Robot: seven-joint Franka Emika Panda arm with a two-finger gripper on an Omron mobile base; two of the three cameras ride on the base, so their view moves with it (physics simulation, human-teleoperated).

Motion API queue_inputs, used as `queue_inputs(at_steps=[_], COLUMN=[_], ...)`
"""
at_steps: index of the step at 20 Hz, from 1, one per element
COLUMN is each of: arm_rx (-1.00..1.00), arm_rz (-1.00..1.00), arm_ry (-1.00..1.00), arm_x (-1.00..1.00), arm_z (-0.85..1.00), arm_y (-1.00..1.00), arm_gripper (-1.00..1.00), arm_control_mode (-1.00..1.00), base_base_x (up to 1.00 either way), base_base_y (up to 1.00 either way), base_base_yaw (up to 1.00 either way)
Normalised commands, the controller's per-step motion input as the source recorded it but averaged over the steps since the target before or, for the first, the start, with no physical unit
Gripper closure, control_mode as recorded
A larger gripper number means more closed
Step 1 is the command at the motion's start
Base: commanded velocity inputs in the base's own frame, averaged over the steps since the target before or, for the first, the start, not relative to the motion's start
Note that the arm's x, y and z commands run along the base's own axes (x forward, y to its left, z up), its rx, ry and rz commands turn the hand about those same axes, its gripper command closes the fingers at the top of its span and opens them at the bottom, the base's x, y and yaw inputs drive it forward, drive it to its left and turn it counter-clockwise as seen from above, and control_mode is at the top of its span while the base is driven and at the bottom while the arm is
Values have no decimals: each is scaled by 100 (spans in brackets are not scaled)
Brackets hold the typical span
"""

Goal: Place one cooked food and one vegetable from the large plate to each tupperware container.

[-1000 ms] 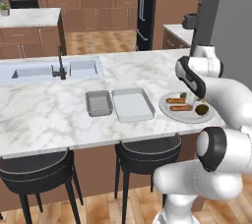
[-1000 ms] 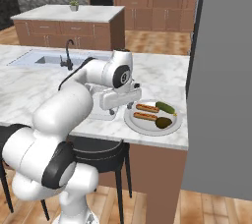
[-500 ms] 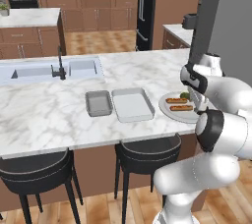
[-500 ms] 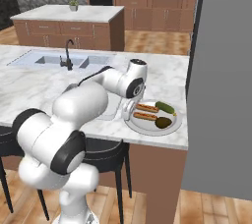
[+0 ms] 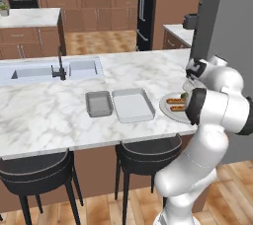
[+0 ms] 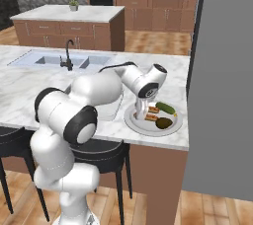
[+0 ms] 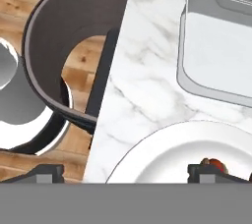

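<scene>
The gripper (image 6: 143, 115) is hanging over the near-left part of the large plate (image 6: 133, 122), its fingers spread wide and gripping nothing, presumably so they can drop around a piece of food. In the hand view a fingertip (image 7: 209, 173) is sitting just in front of a small reddish bit of food (image 7: 212, 162) on the plate's white surface.

On the plate, two sausage-like pieces (image 6: 152, 113) are lying side by side beside the gripper, a dark round item (image 6: 163, 123) is resting toward the front rim, and a green cucumber-like vegetable (image 6: 165, 107) is lying at the far side.

Just beyond the plate's left edge, the larger light tray (image 5: 132, 104) is waiting empty, and the smaller darker tray (image 5: 99, 103) is touching or nearly touching its far side, also empty. Both are sitting close to the plate, likely to keep each transfer short. Nothing looks moved yet; the first pick is judged to be under way.
</scene>
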Motion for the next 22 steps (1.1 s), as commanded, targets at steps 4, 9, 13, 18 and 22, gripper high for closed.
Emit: queue_inputs(at_steps=[4,9,13,18,22], arm_rx=[0,0,0,0,0], arm_rz=[0,0,0,0,2], arm_ry=[0,0,0,0,0], arm_x=[45,26,22,41,34], arm_z=[-26,-57,-53,-34,-38], arm_y=[0,0,0,0,0], arm_gripper=[-100,-100,-100,-100,-100], arm_control_mode=[-100,-100,-100,-100,-100], base_base_x=[0,0,0,0,0], base_base_y=[0,0,0,0,0], base_base_yaw=[0,0,0,0,0])
